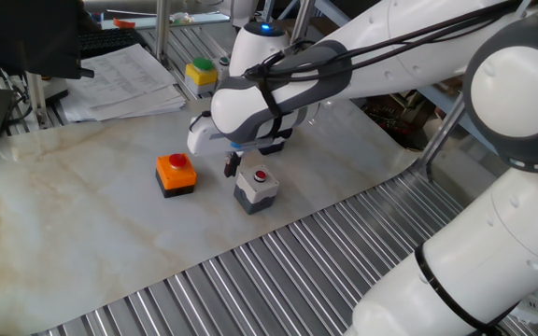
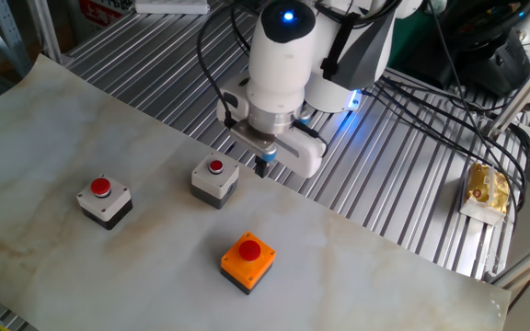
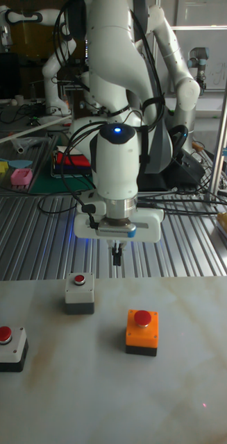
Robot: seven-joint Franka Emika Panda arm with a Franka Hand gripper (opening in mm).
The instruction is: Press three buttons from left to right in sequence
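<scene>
Three red-button boxes sit on the marble mat. The orange one on a black base (image 1: 176,174) (image 2: 247,260) (image 3: 141,331) is apart from the grey one (image 1: 256,188) (image 2: 215,179) (image 3: 79,292). The white-topped one on a black base (image 2: 104,200) (image 3: 7,347) is hidden behind the arm in one fixed view. My gripper (image 1: 232,168) (image 2: 261,165) (image 3: 116,255) points down, fingertips together. It hangs in the air between the orange and grey boxes, close beside the grey one, and touches neither.
A yellow box with a green button (image 1: 201,75) and stacked papers (image 1: 124,79) lie at the mat's far side. Ribbed metal tabletop (image 2: 403,193) surrounds the mat (image 2: 81,138). Cables trail behind the arm, and a small packet (image 2: 486,188) lies off to the side.
</scene>
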